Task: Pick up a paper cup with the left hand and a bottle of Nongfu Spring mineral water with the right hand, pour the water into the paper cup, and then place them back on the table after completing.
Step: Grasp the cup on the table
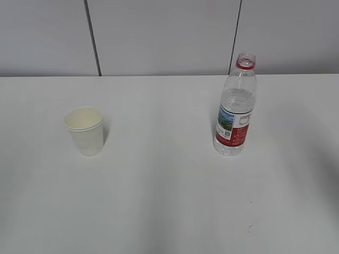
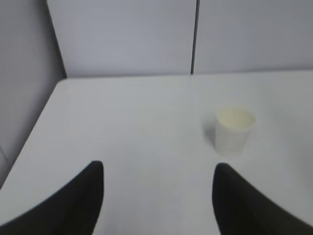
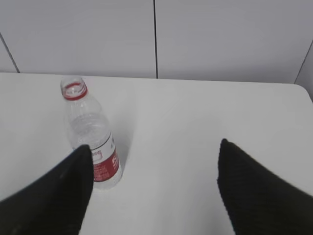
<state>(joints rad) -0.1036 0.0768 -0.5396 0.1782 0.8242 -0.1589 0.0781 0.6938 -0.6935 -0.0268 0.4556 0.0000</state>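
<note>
While neither arm shows in the exterior view, each wrist view catches its own claw at the bottom of the picture. The left claw [image 2: 157,200] stands with its two dark fingers [image 2: 73,205] well apart and only bare tabletop [image 2: 122,127] between them; it holds nothing and touches nothing. The paper cup [image 2: 234,129] stands upright ahead of it and off to the right, past the right finger and clear of it.

The right claw [image 3: 154,191] is spread wider still, also empty. The water bottle [image 3: 93,142] stands upright ahead and to the left, its lower part partly hidden behind the left finger [image 3: 54,196]; whether the two touch I cannot tell. The bottle has no cap, a red ring round its neck and a red and white label.

Seen from the exterior view, the cup [image 1: 85,130] sits left of centre and the bottle [image 1: 235,106] right of centre, well apart, with open white tabletop [image 1: 169,201] between them and in front. The tabletop's far edge meets a grey panelled wall [image 1: 159,32] close behind the bottle. Its left edge shows in the left wrist view, far from the cup, and its right far corner shows in the right wrist view, well away from the bottle
</note>
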